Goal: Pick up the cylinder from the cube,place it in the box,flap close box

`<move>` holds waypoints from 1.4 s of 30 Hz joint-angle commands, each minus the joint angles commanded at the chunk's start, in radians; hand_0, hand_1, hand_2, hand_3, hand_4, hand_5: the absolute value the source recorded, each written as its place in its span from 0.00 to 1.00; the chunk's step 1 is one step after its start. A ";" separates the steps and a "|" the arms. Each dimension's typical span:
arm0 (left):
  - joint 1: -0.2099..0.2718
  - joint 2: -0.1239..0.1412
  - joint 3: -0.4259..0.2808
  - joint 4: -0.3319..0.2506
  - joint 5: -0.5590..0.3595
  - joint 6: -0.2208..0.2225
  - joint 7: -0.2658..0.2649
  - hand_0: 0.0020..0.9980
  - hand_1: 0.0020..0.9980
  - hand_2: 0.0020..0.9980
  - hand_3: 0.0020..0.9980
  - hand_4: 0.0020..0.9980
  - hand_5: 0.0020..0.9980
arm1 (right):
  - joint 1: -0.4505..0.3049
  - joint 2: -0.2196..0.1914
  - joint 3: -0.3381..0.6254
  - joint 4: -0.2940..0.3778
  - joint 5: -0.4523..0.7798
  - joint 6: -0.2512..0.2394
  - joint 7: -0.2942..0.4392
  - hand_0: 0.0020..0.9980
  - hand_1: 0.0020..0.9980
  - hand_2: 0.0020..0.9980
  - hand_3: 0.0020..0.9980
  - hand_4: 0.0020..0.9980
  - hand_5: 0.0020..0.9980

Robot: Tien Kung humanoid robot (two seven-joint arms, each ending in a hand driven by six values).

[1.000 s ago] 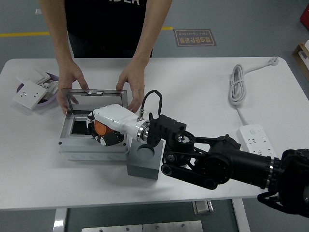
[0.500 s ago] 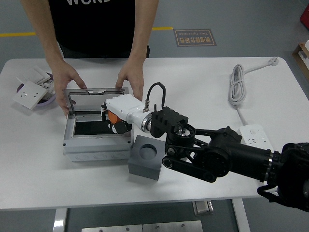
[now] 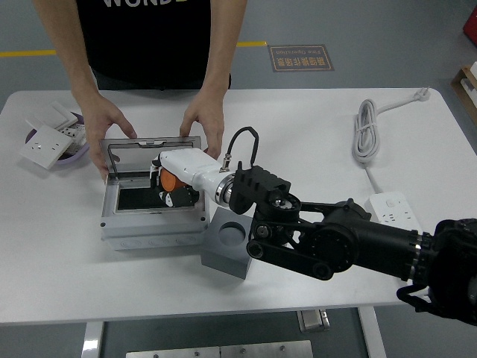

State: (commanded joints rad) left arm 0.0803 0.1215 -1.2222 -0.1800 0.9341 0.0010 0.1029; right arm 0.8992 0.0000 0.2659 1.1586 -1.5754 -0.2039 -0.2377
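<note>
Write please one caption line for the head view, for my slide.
Right hand holds the orange cylinder over the open box while a person's hands steady its lid; empty grey cube alongside.

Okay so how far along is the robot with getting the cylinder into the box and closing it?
Done: the cube's socket is empty. In hand: the right hand holds the orange cylinder over the open box, not released. A person's hands steady the raised lid. Left: drop it, flap the lid shut.

Right arm: black, enters from lower right, reaches left
Right hand (image 3: 173,186): white-backed, fingers curled, palm sideways
Person's hands: one hand (image 3: 104,123) left, other hand (image 3: 204,119) right, both palm-down
</note>
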 joint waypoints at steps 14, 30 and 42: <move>-0.002 0.000 0.013 0.000 -0.007 -0.004 -0.007 0.92 0.85 0.86 0.95 0.00 0.00 | 0.001 0.000 0.007 0.010 0.057 0.043 0.030 0.68 0.61 0.62 0.62 0.12 0.15; -0.010 -0.002 0.030 0.000 -0.012 -0.013 -0.016 0.92 0.85 0.86 0.95 0.00 0.00 | 0.000 0.000 0.018 -0.006 0.050 0.059 0.027 0.83 0.72 0.75 0.79 0.82 0.33; -0.007 -0.009 0.034 0.000 -0.014 -0.016 -0.019 0.92 0.85 0.86 0.95 0.00 0.00 | -0.022 0.000 0.069 0.057 0.108 0.067 0.038 0.85 0.72 0.75 0.81 0.96 0.45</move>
State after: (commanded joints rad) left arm 0.0728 0.1124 -1.1879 -0.1800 0.9205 -0.0146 0.0840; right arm 0.8770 0.0000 0.3345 1.2153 -1.4671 -0.1366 -0.1999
